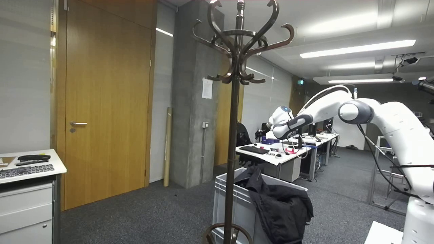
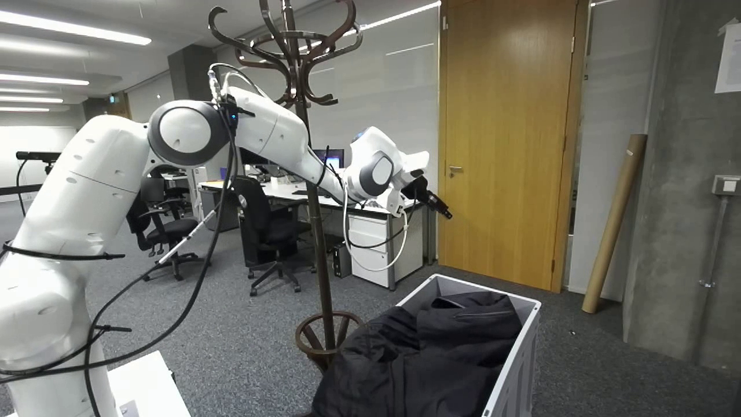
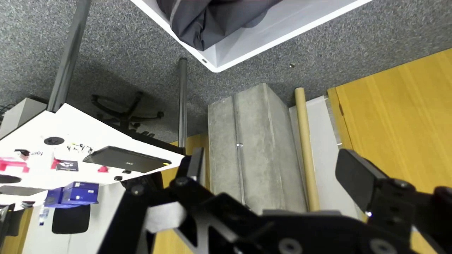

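My gripper [image 3: 275, 169] stands open, its two dark pads [image 3: 356, 176] wide apart with nothing held between them. In both exterior views the gripper [image 1: 259, 133] [image 2: 439, 205] hangs in the air at the end of the outstretched arm, well above a grey crate [image 1: 244, 207] [image 2: 524, 362]. Black cloth, which looks like a jacket, [image 1: 283, 208] [image 2: 434, 347] lies bunched in the crate and drapes over its side. In the wrist view the cloth [image 3: 219, 21] and a crate corner [image 3: 261, 46] appear at the top edge, apart from the fingers.
A dark wooden coat stand [image 1: 234, 135] [image 2: 320, 249] rises near the crate and the arm. White desks [image 1: 261, 157] with a laptop [image 3: 127, 159] and small items stand beyond. A concrete pillar [image 1: 203, 101], a cardboard tube [image 1: 168, 145] and a wooden door [image 2: 503, 145] line the wall.
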{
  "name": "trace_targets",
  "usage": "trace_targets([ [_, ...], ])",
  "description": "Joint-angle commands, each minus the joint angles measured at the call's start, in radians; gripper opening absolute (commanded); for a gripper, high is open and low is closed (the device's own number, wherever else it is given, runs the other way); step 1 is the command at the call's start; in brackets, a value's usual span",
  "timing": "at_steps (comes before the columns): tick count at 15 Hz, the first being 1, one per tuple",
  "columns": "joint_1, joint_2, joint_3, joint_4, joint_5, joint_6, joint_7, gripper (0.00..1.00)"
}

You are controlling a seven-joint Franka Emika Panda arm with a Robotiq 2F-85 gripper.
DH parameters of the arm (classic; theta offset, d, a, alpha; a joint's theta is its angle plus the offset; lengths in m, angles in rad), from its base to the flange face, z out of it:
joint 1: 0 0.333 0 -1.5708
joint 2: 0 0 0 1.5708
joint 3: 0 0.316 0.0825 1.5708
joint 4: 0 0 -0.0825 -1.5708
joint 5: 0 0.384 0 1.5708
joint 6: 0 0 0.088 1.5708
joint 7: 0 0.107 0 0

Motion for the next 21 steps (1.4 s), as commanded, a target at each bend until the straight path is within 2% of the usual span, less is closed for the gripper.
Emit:
trace_targets([
  [1, -0.020, -0.190, 0.050, -0.203, 0.038, -0.154, -0.044, 1.00],
  [2, 0.002, -0.223, 0.033, -0.231, 0.110, -0.216, -0.094, 1.00],
  [5, -0.014, -0.319, 0.063, -0.285, 0.212, -0.430, -0.181, 1.00],
  [8, -0.011, -0.398, 0.053, -0.320, 0.229, -0.564, -0.240, 1.00],
  [9, -0.014, -0.412, 0.048, -0.326, 0.221, -0.567, -0.249, 1.00],
  [10, -0.004, -0.337, 0.048, -0.259, 0.208, -0.550, -0.202, 1.00],
  [16, -0.003, -0.319, 0.043, -0.247, 0.195, -0.568, -0.199, 1.00],
  [21, 0.020, -0.327, 0.106, -0.359, 0.237, -0.560, -0.302, 1.00],
])
